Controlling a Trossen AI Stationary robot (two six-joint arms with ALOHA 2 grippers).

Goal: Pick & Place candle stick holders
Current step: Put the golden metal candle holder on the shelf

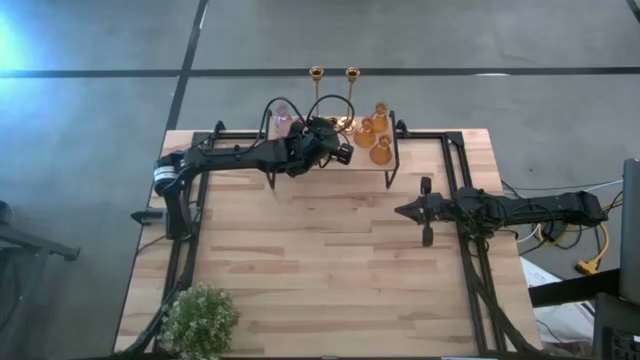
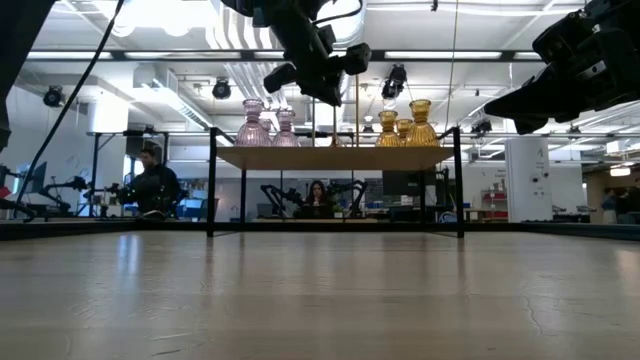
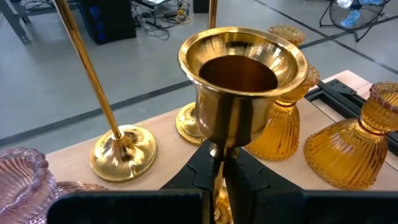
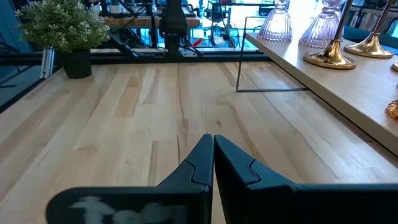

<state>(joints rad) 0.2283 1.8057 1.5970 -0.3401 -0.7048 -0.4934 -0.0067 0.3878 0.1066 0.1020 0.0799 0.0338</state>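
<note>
My left gripper (image 1: 335, 135) is over the raised wooden shelf (image 2: 335, 157) at the table's far edge, shut on a shiny gold candle stick holder (image 3: 242, 68). Two more gold holders (image 3: 122, 152) (image 3: 189, 124) stand on their round bases on the shelf. Three amber glass holders (image 1: 376, 133) stand to the right of them, and pink glass ones (image 2: 266, 124) to the left. My right gripper (image 4: 212, 146) is shut and empty above the table's right middle (image 1: 402, 211). My left gripper pinches the gold holder's thin stem (image 3: 221, 152) just under its cup, between the two fingertips (image 3: 202, 168). The cup stands upright past the fingertips, mouth up. The fingers hide the stem below them and the base, so I cannot tell whether it rests on the shelf.
A green leafy plant (image 1: 198, 318) in a dark pot stands at the table's near left corner. The shelf stands on thin black legs (image 2: 211, 185). Bare wooden table (image 1: 330, 260) lies between the shelf and the near edge. People sit in the room behind.
</note>
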